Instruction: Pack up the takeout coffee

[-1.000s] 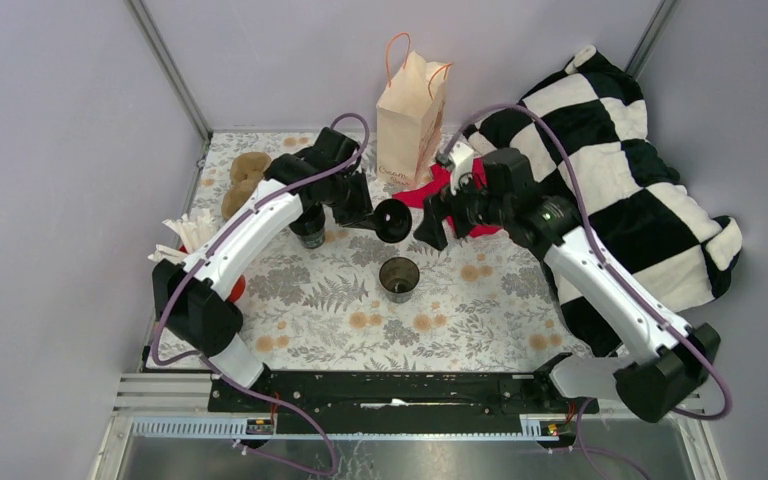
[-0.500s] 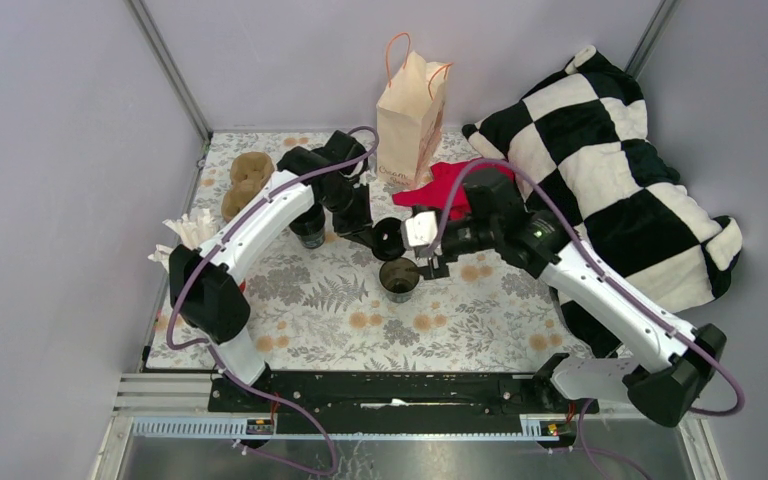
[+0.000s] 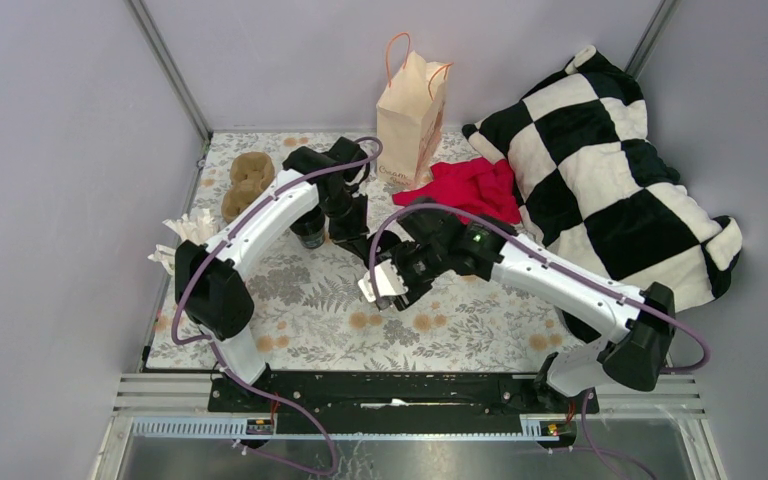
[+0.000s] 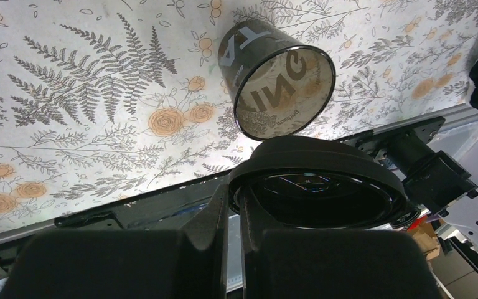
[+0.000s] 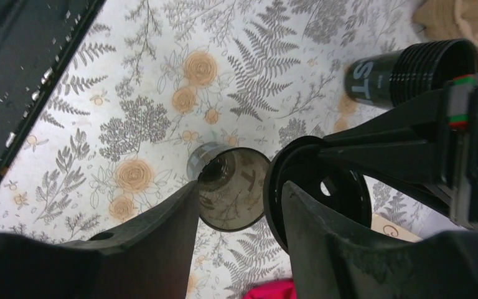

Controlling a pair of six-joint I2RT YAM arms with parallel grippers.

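Right wrist view: item one, your coffee cup, black, lidless, upright on the floral table near its middle. It sits well below the tips of your right gripper, whose jaws stand apart, one finger on each side of the lid's near rim; you cannot tell whether either pad presses the rim. Item two, the lid, round and black, held on edge higher than the cup, at its 3 o'clock, off the cup's mouth. Left wrist view: your left gripper is clenched on the lid's rim, and the cup's open mouth lies at 12 o'clock from the lid, apart from it. Item three, a stack of black cups, at 2 o'clock from the coffee cup. Top external view: a paper bag stands at 12 o'clock, well apart from both grippers.
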